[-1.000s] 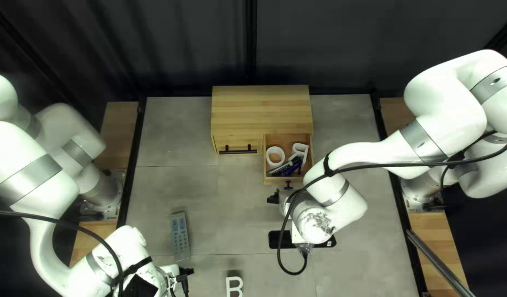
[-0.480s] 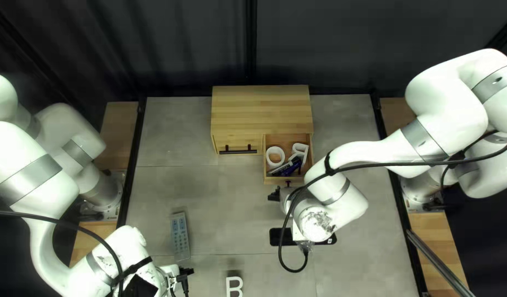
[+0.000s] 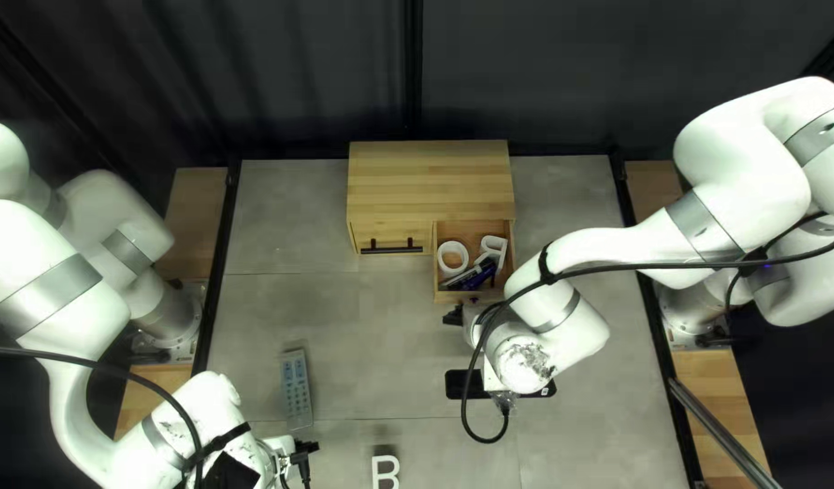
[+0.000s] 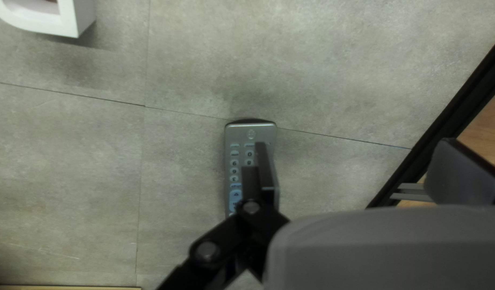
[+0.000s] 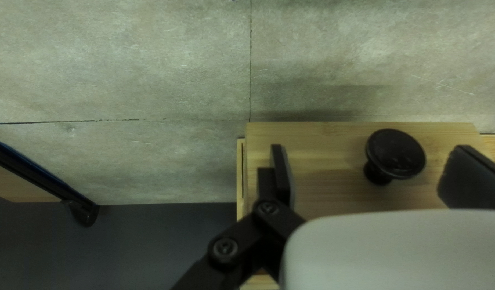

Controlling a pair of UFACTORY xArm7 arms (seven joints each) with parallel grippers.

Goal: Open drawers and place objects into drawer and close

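Note:
The wooden cabinet [image 3: 430, 181] has its right drawer [image 3: 476, 297] pulled out, holding a white ring [image 3: 452, 258], a white letter [image 3: 495, 246] and several pens [image 3: 476, 276]. Its left drawer [image 3: 390, 237] is shut. My right gripper [image 3: 455, 316] is beside the pulled-out drawer's front; in the right wrist view the open right gripper [image 5: 371, 174] faces the black knob [image 5: 395, 154], which touches neither finger. My left gripper [image 3: 305, 450] is low at the left; in its wrist view the left gripper [image 4: 363, 169] stands open, one finger over the grey remote [image 4: 251, 140].
In the top left view, a white letter B [image 3: 385, 471] lies at the near edge, a black flat object [image 3: 457, 385] is mounted on my right arm, and the remote [image 3: 296, 389] lies above my left gripper. Black rails [image 3: 216, 272] flank the table.
My right arm has shifted slightly toward the pulled-out drawer's front and a little to the right, uncovering no new object. The left arm and the drawer contents look unmoved.

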